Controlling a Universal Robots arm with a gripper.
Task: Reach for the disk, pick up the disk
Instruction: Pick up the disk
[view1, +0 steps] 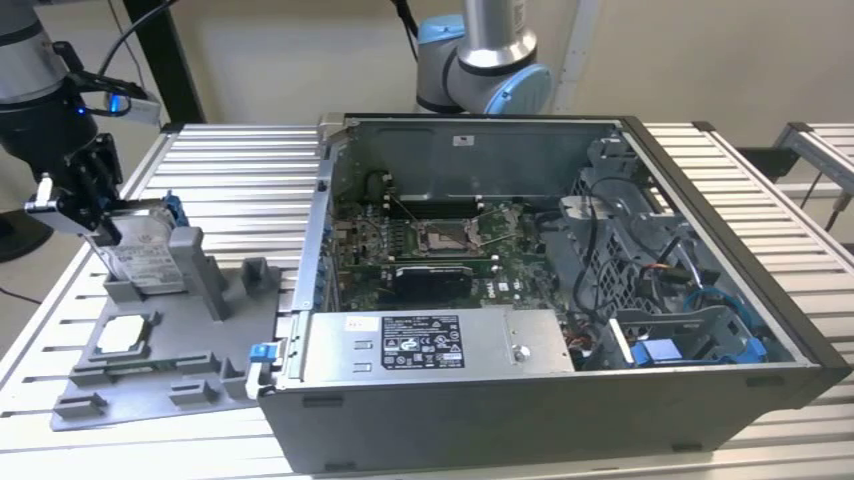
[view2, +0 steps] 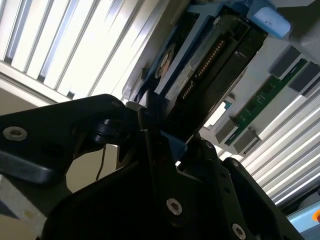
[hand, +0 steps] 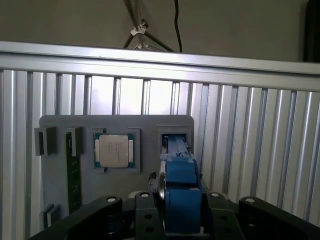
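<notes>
Gripper and disk. In the first wrist view the black gripper (hand: 180, 207) has its jaws drawn in on either side of the disk (hand: 176, 167), a flat silver-grey metal hard drive in a bright blue plastic carrier frame. We judge them to be closed on its upper edge. In the exterior view the disk (view1: 140, 250) stands on edge in the grey plastic fixture tray (view1: 174, 385), with the gripper (view1: 91, 205) at its top. The reach therefore appears done and the grasp made. We cannot tell whether the lower edge has left its slot, so we take the lift to be unfinished.

Just beside the disk rises a tall grey fixture post (view1: 190, 262), the closest thing that could foul a tilted lift. Also on the tray lie a square silver processor chip (hand: 114, 150) and a narrow green memory strip (hand: 73, 172), both apart from the disk.

The tray rests on the slatted aluminium worktop (view1: 240, 170). Farther off, toward the exterior view's right, stands the open grey computer case (view1: 534, 420), holding a silver power-supply box (view1: 427, 342) and a small blue plastic bracket (view1: 659, 354). Behind it stands a second silver-and-blue robot arm (view1: 483, 60).
</notes>
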